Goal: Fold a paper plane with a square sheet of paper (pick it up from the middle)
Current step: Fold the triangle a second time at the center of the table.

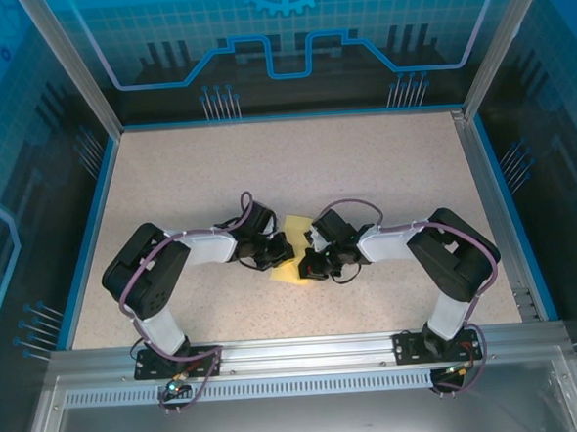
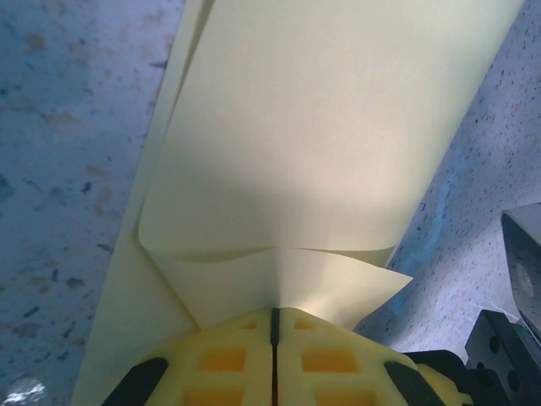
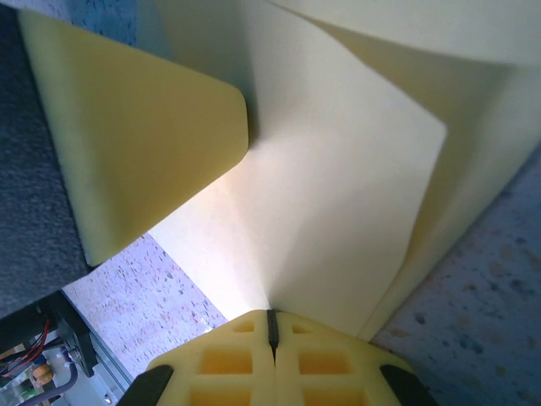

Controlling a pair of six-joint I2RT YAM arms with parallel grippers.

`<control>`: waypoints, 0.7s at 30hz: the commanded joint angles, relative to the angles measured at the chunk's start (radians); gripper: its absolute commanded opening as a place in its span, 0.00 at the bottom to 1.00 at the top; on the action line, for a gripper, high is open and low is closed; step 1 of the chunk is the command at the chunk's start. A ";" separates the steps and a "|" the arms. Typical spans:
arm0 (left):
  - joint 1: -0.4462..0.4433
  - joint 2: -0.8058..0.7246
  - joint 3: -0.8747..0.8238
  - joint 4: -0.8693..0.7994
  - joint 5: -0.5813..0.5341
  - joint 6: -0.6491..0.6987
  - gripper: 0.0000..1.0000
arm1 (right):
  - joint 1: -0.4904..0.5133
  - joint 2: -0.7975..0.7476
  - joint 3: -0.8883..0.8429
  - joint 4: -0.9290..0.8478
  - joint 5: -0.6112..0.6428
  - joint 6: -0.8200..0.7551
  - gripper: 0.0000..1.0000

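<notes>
Both pincers clenched on the square sheet of paper (image 1: 291,225): left gripper (image 2: 274,315) pinches one edge, right gripper (image 3: 271,317) another, jaws fully closed on it. Sheet is curled and partly folded, sitting between the two wrists, mid-table (image 1: 384,171), nearer the arm bases

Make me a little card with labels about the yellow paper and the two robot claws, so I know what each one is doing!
left claw: shut, pinching one part of the yellow sheet
right claw: shut, pinching the same sheet from the other side
paper shape: curled and partly folded over, not flat
plane: not a pointed dart yet
where: middle of the speckled table, between the two arms
</notes>
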 commanded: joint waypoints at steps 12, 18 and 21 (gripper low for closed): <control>0.070 0.054 -0.072 0.047 -0.192 0.053 0.05 | 0.025 0.055 -0.023 -0.186 0.095 -0.009 0.00; 0.074 0.038 -0.087 0.062 -0.205 0.072 0.06 | 0.025 0.062 -0.022 -0.191 0.101 -0.007 0.00; 0.077 0.026 -0.093 0.071 -0.214 0.088 0.06 | 0.025 0.069 -0.023 -0.187 0.099 -0.006 0.00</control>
